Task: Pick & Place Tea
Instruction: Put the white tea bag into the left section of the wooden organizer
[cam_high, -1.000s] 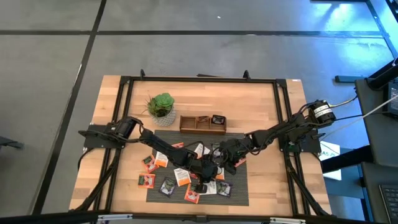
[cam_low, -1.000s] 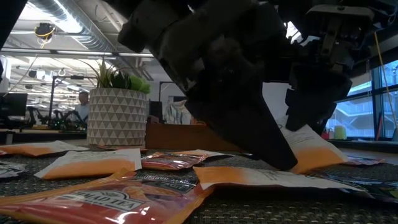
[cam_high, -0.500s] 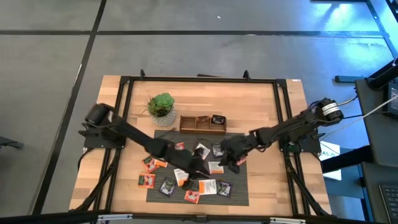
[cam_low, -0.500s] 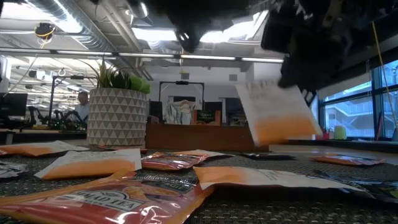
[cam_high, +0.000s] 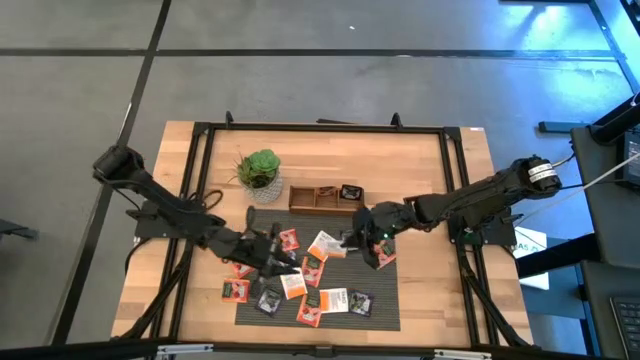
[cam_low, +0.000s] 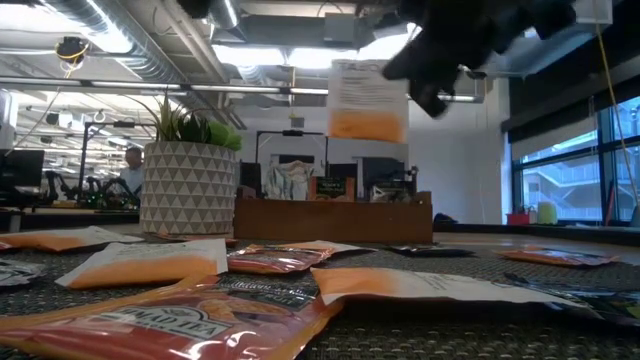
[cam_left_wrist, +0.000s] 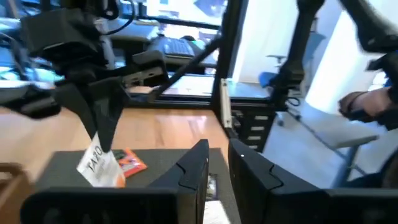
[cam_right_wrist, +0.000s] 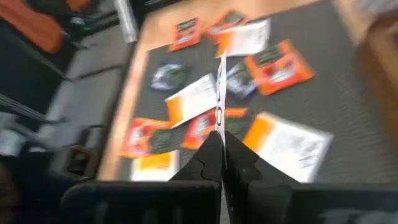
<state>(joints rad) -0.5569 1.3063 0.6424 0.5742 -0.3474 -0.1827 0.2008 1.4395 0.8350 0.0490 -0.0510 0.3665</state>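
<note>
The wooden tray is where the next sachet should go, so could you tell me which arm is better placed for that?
Right: its gripper holds a white-and-orange sachet lifted near the wooden tray. The left gripper sits empty over the mat.

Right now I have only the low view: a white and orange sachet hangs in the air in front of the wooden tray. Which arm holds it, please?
Observer: The right gripper. Its wrist view shows the sachet edge-on, pinched between its fingers.
Operator: Is it above the tray?
Observer: No. Seen from above, it hangs over the dark mat, short of the tray.
Operator: And the left arm?
Observer: The left gripper is over the mat's left part, above the loose sachets that lie there.
</note>
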